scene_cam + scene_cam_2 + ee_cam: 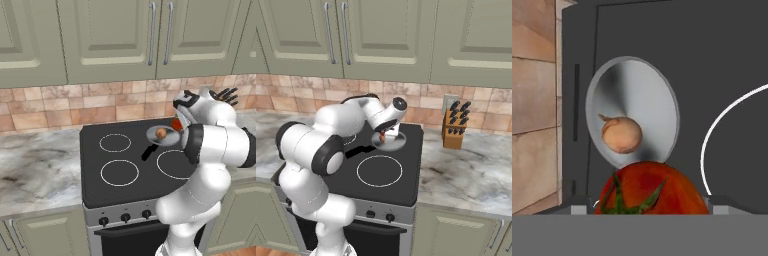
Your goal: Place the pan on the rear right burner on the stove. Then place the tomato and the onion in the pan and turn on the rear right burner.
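The shiny grey pan (169,138) (398,142) (637,90) sits at the rear right of the black glass stove (125,150) and covers the rear right burner. Its black handle (147,152) points to the front left. The tan onion (161,133) (621,135) lies inside the pan. My gripper (177,124) (383,134) (649,202) hangs just over the pan's right rim, shut on the red tomato (176,123) (383,134) (647,187). In the hand view the tomato sits between my fingertips, in front of the pan's near edge.
The large front right ring (172,165) (379,171) lies just in front of the pan. A knife block (455,127) stands on the marble counter to the right of the stove. Black knobs (125,217) line the steel front. A tiled wall rises close behind the pan.
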### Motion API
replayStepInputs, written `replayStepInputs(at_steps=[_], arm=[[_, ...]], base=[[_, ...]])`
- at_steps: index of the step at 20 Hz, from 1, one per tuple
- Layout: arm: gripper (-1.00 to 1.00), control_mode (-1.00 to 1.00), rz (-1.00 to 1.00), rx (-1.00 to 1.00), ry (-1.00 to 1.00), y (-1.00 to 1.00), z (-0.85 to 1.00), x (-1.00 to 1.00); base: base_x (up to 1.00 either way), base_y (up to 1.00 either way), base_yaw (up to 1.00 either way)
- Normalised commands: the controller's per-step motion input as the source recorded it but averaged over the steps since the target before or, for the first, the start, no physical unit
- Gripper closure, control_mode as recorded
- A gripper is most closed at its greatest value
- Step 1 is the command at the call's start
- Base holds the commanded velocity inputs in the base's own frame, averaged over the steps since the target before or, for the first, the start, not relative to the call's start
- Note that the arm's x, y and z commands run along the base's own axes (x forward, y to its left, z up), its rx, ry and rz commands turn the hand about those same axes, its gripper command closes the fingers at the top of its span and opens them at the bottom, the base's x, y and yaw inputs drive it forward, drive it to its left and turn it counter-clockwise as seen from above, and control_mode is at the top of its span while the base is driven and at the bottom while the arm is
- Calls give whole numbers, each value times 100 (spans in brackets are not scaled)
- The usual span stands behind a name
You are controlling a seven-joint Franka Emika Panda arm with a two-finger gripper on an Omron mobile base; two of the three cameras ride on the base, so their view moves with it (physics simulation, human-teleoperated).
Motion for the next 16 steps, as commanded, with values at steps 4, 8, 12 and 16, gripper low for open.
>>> replayStepInputs(at_steps=[4,8,12,16], arm=[[100,-100,0,3,0,-18,-23,18],[100,-100,0,0,0,-3,-25,24],[100,-100,0,0,0,0,-28,36],[100,-100,0,0,0,-1,-20,36]], base=[[0,0,0],[0,0,0],[0,0,0],[0,0,0]])
